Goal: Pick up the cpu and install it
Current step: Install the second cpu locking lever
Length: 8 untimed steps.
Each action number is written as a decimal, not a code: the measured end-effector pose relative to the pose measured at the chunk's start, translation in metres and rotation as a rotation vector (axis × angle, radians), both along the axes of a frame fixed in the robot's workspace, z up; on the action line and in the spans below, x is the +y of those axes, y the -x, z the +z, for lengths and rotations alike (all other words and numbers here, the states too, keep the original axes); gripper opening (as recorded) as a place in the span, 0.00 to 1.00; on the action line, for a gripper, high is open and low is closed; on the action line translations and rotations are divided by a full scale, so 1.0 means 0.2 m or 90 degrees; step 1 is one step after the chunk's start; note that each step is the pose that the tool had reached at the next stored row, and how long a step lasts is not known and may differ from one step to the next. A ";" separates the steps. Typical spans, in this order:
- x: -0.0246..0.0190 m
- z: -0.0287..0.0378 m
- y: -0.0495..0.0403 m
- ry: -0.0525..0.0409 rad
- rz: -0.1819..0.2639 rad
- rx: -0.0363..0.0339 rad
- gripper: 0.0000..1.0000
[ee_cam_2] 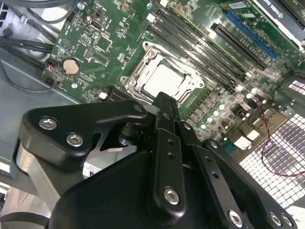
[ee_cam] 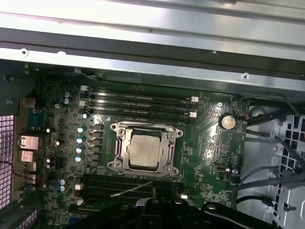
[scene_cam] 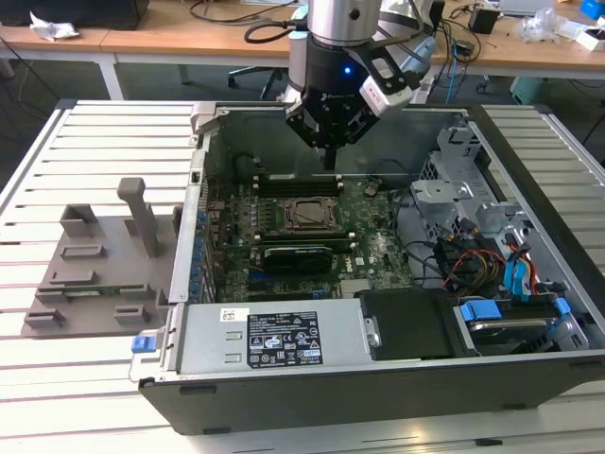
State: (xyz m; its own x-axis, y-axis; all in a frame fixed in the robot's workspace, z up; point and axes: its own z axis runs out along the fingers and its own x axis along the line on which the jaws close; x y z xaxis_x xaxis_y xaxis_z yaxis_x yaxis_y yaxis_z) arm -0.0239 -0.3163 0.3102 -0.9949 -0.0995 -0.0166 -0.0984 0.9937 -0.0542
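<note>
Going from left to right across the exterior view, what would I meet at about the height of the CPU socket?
Grey plastic tray → computer case's left wall → the cpu in its socket → tangle of cables → metal drive cage → slatted table. The gripper hangs above the cpu.

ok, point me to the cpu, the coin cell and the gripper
cpu (ee_cam: 145, 150): first wrist view, middle of its silver top.
coin cell (ee_cam: 227, 121): first wrist view, its face.
gripper (scene_cam: 328, 156): exterior view, its tip above the motherboard.

We can read the name NVIDIA on the graphics card; the white label (scene_cam: 284, 338) on the metal cover at six o'clock of the computer case (scene_cam: 529, 378) carries print and symbols too small to read.
</note>
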 end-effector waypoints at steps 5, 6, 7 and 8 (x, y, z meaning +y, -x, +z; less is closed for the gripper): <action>-0.029 -0.005 0.001 -0.0127 0.000 0.0000 0.11; -0.030 -0.006 0.002 -0.0149 0.000 0.0000 0.11; -0.033 -0.006 0.002 -0.0204 0.000 0.0000 0.11; -0.038 -0.007 0.002 -0.0283 0.000 0.0000 0.11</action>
State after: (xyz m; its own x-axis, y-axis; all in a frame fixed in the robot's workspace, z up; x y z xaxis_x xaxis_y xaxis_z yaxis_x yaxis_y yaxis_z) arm -0.0244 -0.3238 0.3089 -0.9949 -0.0986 -0.0211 -0.0984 0.9951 -0.0101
